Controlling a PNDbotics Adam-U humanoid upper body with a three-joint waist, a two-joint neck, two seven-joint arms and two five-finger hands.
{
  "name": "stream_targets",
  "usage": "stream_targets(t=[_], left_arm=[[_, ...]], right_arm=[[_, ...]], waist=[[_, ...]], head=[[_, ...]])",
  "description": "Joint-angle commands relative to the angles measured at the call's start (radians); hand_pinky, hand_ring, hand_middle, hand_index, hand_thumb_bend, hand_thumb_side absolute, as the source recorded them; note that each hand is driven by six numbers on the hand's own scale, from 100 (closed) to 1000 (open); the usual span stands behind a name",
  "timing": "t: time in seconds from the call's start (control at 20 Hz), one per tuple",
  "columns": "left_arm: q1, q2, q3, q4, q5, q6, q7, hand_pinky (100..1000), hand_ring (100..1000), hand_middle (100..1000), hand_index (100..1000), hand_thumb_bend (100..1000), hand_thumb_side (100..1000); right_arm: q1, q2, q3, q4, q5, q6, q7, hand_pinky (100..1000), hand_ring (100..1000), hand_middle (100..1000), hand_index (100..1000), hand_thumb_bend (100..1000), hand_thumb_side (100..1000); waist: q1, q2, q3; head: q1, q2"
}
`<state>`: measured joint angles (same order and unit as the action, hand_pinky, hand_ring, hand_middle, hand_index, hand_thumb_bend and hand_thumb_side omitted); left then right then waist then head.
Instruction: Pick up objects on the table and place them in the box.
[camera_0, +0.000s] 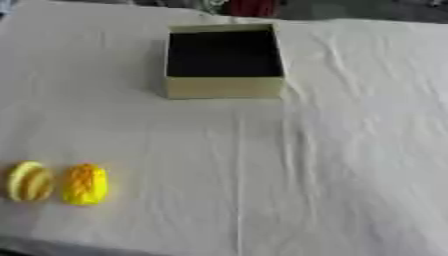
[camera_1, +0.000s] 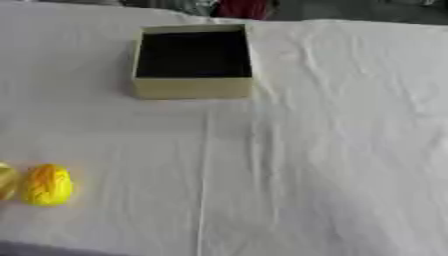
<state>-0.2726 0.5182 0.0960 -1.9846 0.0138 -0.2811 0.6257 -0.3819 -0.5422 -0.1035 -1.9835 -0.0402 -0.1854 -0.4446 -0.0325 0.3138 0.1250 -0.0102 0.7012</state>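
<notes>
A: Two yellow things lie at the lower left of the frame, just beside each other on the white tablecloth (camera_0: 332, 165): a paler yellow oval object (camera_0: 29, 181) at the very edge, and a yellow-orange egg-shaped object (camera_0: 85, 184) to its right

B: And the hands?

A: Neither shows in either view, so I cannot tell whether the fingers are spread, pressed together or pinching anything

B: Where does the box sit?

A: The open cardboard box (camera_0: 224, 87) stands in the upper middle of the frame, well apart from both objects; its dark inside looks empty

B: So which step is this?

A: My guess is the start of a pick, with nothing held. The next move calls for a hand, likely the left, to come in over the lower left, close round one object without knocking its neighbour, then carry it up to the box
</notes>
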Motion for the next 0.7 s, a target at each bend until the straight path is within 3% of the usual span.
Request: stream_targets(t=[0.05, 0.3, 0.6, 0.7], left_arm=[[-0.001, 0.018, 0.009, -0.015, 0.0, 0.001, -0.006, 834, 840, 758, 847, 414, 548], [0.062, 0.114, 0.02, -0.015, -0.071, 0.057, -0.053, 835, 843, 761, 863, 405, 530], [0.198, 0.321, 0.056, -0.015, -0.269, 0.236, -0.313, 844, 864, 790, 888, 399, 477], [0.231, 0.378, 0.062, -0.015, -0.339, 0.286, -0.447, 850, 876, 815, 902, 415, 437]], right_arm=[[-0.008, -0.022, -0.003, -0.017, -0.004, 0.0, 0.003, 844, 814, 727, 845, 100, 534], [-0.001, -0.032, -0.003, -0.017, -0.001, 0.001, 0.003, 844, 815, 727, 846, 100, 536], [0.006, -0.051, -0.002, -0.017, 0.005, 0.002, 0.003, 845, 815, 726, 846, 100, 538], [0.008, -0.055, -0.001, -0.017, 0.007, 0.003, 0.004, 845, 815, 726, 846, 100, 538]], waist=[[0.002, -0.014, 0.003], [0.009, -0.01, 0.008], [0.023, -0.005, 0.029], [0.026, -0.004, 0.035]], head=[[-0.003, -0.008], [-0.011, -0.005], [-0.032, -0.005], [-0.039, -0.005]])
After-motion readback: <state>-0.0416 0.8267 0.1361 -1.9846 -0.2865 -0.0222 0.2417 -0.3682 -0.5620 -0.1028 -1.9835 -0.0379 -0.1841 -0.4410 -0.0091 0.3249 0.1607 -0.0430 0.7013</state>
